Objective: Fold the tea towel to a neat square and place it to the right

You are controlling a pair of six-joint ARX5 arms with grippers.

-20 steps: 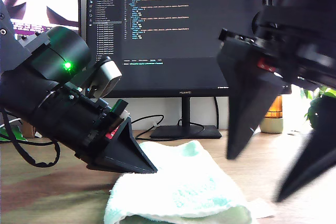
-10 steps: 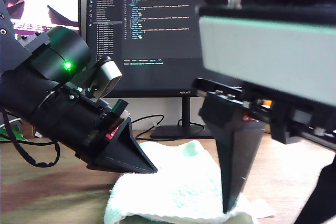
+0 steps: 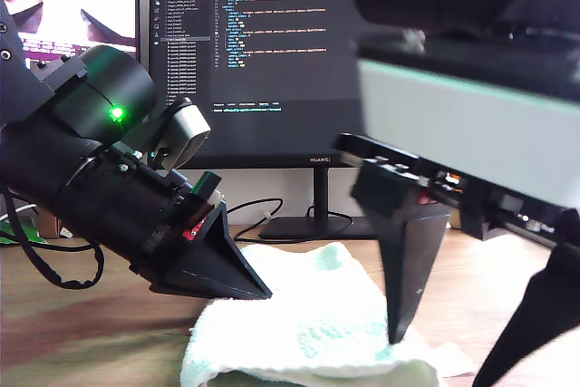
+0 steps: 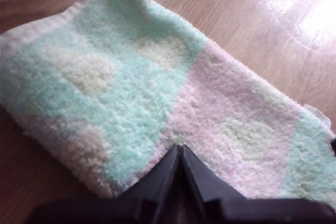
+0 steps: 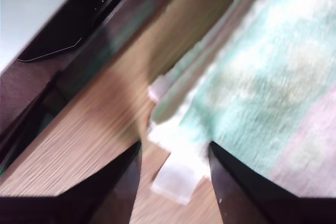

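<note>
The tea towel lay folded on the table, not yet moved aside. My first gripper rested closed, tips touching its pink band. My second gripper hovered open, straddling the towel's corner tag.

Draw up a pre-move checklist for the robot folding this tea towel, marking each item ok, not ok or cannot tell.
1. My first gripper shut, its tips on the tea towel: ok; whether cloth is pinched, cannot tell.
2. My second gripper open over the towel's corner and its white label: ok.
3. Second gripper already holding cloth: not ok, jaws apart.
4. Towel folded to a neat square: not ok, it lies as a long strip.
5. Wooden desk bare beside the towel: ok in the first wrist view.
6. Second wrist view sharp enough to aim: not ok, blurred.
</note>
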